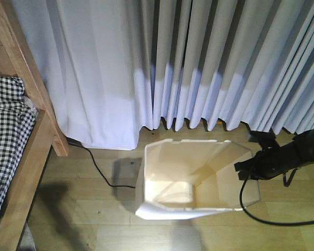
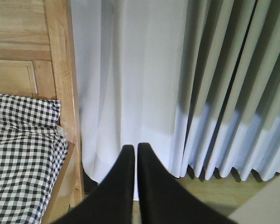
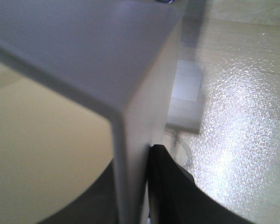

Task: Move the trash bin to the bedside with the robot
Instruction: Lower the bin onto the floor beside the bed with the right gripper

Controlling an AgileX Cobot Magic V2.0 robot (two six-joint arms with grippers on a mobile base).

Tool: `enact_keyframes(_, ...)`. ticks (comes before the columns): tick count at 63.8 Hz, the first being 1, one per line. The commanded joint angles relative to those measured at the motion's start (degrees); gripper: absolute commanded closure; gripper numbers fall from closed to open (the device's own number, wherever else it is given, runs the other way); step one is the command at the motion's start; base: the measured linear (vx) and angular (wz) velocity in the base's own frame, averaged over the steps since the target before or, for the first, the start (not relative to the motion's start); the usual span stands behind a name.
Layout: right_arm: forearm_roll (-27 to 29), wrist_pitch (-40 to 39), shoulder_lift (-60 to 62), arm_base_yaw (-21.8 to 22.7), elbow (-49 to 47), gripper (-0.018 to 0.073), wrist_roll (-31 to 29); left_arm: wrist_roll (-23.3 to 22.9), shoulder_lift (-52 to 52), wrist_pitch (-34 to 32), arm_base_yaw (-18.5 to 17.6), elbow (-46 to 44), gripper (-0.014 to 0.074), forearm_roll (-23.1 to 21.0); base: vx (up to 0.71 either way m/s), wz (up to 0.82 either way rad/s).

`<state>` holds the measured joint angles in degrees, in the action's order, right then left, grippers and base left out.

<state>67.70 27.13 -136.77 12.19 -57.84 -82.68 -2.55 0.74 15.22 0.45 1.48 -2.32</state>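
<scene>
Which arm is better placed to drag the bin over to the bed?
Right. The right gripper is clamped on the trash bin wall; the left gripper is shut, empty, pointing at the curtain beside the bed.

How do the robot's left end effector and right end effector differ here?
The left end effector is shut on nothing; the right end effector is clamped on the wall of the trash bin. The left one points at the curtain; the right one sits at the bin's rim. Both are black.
</scene>
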Motion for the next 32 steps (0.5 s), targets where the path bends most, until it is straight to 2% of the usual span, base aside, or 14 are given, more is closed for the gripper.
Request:
enact_keyframes(1, 2.4, 7.6, 2.8, 1.1, -1.9, 0.0561, 0.8, -0.3, 0.8, -4.0, 0.0, 0.7, 0.0602, -0.2, 0.0, 0.0)
enact_keyframes(19, 0.6, 5.5, -5.9, 1.1, -10.3, 0.0561, 7.6, -0.3, 0.8, -4.0, 0.0, 0.7, 0.0602, -0.2, 0.0, 0.0)
enact_keyframes(32, -7.2, 5.6, -14.6, 0.1, -20.3, 0.0561, 15.0, -0.3, 0.8, -4.0, 0.0, 0.7, 0.0602, -0.2, 0.0, 0.0)
